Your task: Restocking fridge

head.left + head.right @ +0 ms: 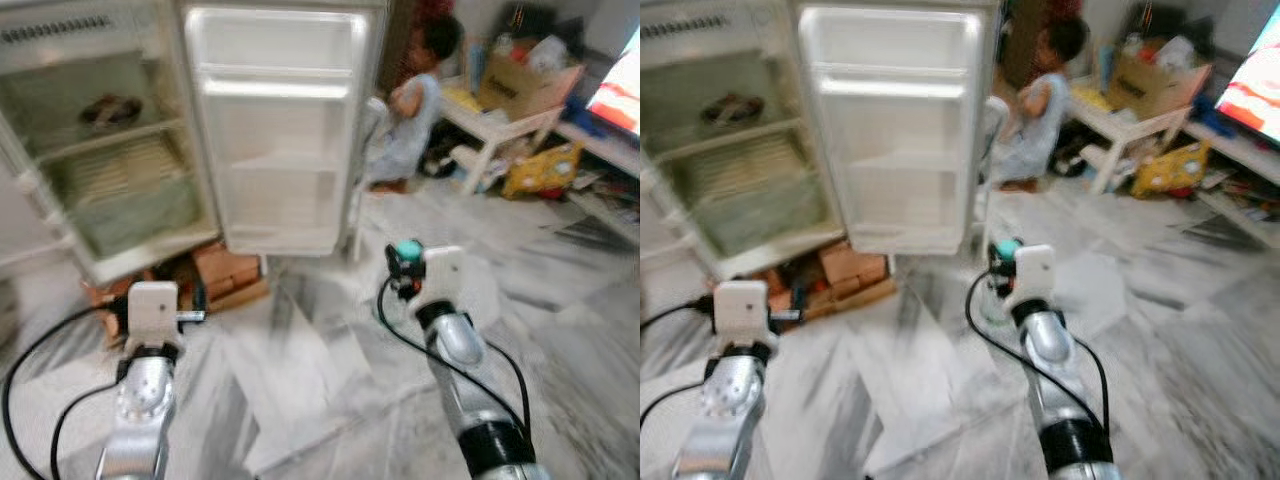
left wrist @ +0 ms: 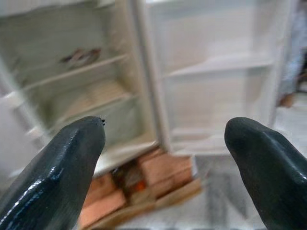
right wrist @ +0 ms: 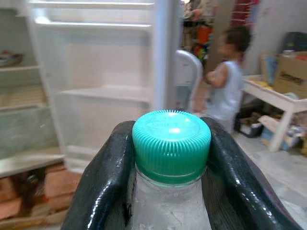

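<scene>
Barely started imo: right claw (image 3: 168, 191) is clamped round the neck of a clear plastic bottle with a green ribbed cap (image 3: 171, 143), short of the open white fridge (image 1: 150, 140). Left claw (image 2: 163, 158) spread wide, empty. Door shelves look bare.

light: bright, even indoor | my eye views: motion-blurred thruout | glare on fridge door (image 1: 275, 140) | my wrist cams: bg soft, cap (image 3: 171, 139) sharp
</scene>
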Tool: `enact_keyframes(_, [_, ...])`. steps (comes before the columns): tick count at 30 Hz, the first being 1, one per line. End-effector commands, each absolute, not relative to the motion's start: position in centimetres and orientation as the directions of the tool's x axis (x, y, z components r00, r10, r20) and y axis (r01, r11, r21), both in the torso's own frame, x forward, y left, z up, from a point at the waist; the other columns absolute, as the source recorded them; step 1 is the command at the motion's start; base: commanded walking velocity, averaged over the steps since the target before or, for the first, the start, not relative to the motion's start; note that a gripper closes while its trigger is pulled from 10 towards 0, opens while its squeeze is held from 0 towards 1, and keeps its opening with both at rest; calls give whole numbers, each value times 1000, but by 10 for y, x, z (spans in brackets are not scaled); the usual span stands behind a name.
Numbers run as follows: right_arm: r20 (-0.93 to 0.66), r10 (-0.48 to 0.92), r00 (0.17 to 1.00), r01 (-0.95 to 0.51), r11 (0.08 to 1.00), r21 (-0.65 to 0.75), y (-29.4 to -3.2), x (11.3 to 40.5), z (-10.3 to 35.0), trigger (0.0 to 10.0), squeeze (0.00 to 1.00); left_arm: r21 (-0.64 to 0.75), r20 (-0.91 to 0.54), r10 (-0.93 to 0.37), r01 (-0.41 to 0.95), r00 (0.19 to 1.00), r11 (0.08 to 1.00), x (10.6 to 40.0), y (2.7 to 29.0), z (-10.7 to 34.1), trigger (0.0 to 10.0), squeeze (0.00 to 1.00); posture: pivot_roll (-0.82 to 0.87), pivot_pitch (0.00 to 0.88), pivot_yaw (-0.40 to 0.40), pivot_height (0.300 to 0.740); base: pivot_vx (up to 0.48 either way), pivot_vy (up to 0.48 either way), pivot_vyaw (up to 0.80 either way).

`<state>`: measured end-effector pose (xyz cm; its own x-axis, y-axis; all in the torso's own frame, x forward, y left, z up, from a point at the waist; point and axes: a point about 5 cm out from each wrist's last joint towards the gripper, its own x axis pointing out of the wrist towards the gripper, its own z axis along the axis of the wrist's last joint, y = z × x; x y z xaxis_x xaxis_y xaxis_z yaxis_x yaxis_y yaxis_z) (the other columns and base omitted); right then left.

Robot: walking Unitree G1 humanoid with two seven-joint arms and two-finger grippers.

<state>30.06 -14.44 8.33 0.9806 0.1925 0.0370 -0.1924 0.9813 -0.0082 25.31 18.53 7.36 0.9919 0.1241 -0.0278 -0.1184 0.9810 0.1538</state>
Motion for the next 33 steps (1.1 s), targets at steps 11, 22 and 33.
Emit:
enact_keyframes(11, [86,251,964,-250,968,-22,-141,300,91,10000,0,145,-32,99,-93,995,985,254,177,72,10000,0,90,0,-57,740,347,315,352])
enact_keyframes(22, [85,253,964,-253,968,-9,-142,302,91,10000,0,147,-34,100,-94,994,985,255,178,73,10000,0,89,0,-58,740,330,348,703])
enact_keyframes(33, [87,248,965,-250,968,5,-143,302,92,10000,0,163,-33,75,-68,997,984,255,173,72,10000,0,86,0,-60,740,395,182,0])
